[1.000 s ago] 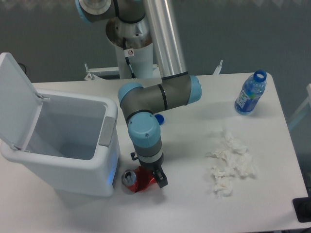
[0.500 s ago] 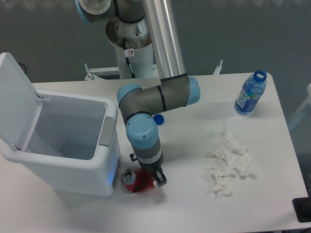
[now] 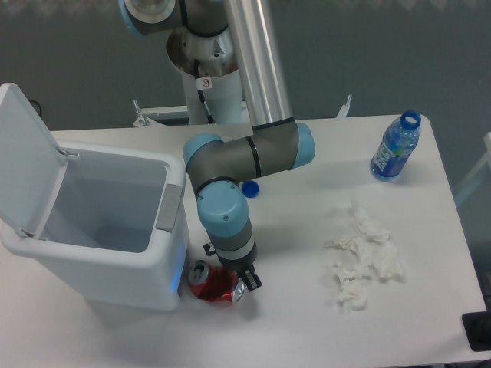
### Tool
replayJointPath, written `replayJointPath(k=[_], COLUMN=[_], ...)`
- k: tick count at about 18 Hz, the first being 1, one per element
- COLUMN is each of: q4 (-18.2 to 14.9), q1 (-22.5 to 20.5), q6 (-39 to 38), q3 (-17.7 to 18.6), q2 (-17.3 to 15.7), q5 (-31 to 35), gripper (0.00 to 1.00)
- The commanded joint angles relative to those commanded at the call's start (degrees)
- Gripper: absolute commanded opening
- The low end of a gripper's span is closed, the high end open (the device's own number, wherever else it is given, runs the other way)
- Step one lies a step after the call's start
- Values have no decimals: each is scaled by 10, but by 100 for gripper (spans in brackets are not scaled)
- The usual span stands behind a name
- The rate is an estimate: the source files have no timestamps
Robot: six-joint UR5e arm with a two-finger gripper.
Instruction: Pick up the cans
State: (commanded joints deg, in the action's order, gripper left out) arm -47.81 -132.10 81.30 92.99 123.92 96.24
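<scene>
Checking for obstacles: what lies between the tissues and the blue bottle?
Nothing: the camera view shows bare table between the tissues and the blue bottle.

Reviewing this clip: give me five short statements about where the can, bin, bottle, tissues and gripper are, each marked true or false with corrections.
1. The red can lies on the table beside the white bin. True.
2. The bin's lid is closed. False: the lid stands open, and the inside of the bin shows.
3. The blue bottle stands at the far right of the table with no cap on. True.
4. The crumpled tissues lie inside the bin. False: they lie on the table, right of the arm.
5. The gripper hovers over the blue bottle. False: it is down at the can.
</scene>
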Motion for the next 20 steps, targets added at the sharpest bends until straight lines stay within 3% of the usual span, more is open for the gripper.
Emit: replayJointPath(k=[4, 7, 11, 14, 15, 17, 18, 20], q4=[0, 0, 0, -1, 0, 0, 1, 2], q1=[-2, -3, -11, -29, -34, -36, -36, -33], q6=[-1, -2, 3, 4, 4, 5, 6, 34], q3=[-1, -1, -3, -23, -23, -28, -32, -37], q2=[0, 0, -2, -6, -9, -11, -16, -16], q5=[-1, -1, -4, -31, -42, -45, -47, -48], gripper=[32, 16, 15, 28, 50, 72, 95, 100])
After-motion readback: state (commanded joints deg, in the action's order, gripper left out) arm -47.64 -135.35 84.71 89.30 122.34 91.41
